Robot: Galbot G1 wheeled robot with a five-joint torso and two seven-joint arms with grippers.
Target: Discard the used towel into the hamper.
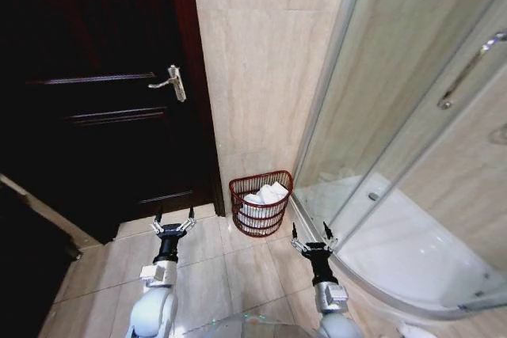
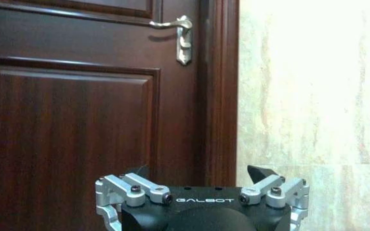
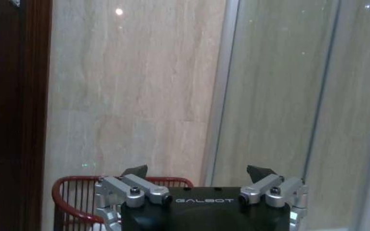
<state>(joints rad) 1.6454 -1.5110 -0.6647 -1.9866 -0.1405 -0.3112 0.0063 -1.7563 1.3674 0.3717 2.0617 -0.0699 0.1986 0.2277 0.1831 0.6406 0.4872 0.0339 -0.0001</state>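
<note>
Head view: my left gripper (image 1: pixel 174 225) is held low over the tiled floor (image 1: pixel 214 267), jaws spread open w/ nothing between them; it sits in front of the dark wooden door (image 1: pixel 103 100), pointing toward it. My right gripper (image 1: pixel 312 237) is likewise held low, jaws open & empty, just beside the curved base of the glass shower enclosure (image 1: pixel 412 140). The hamper (image 1: pixel 261 203), a red-brown wire basket w/ horizontal ribs, stands on the floor against the beige tiled wall (image 1: pixel 261 61), in the corner between the door frame and the shower; it lies ahead of me, between the lines of the two arms, apart from both. White towels (image 1: pixel 265 195) lie bunched inside it, reaching approx. to the rim. Left wrist view: left gripper (image 2: pixel 203 173) w/ both finger tips spread wide, facing the door panel (image 2: pixel 75 134); the metal lever handle (image 2: pixel 175 33) is above, the tiled wall (image 2: pixel 307 96) to one side. Right wrist view: right gripper (image 3: pixel 198 172) open the same way, nothing held; the hamper's rim (image 3: pixel 75 185) shows partly behind it, w/ the wall (image 3: pixel 133 86) and the shower's glass panel (image 3: pixel 288 96) beyond.
</note>
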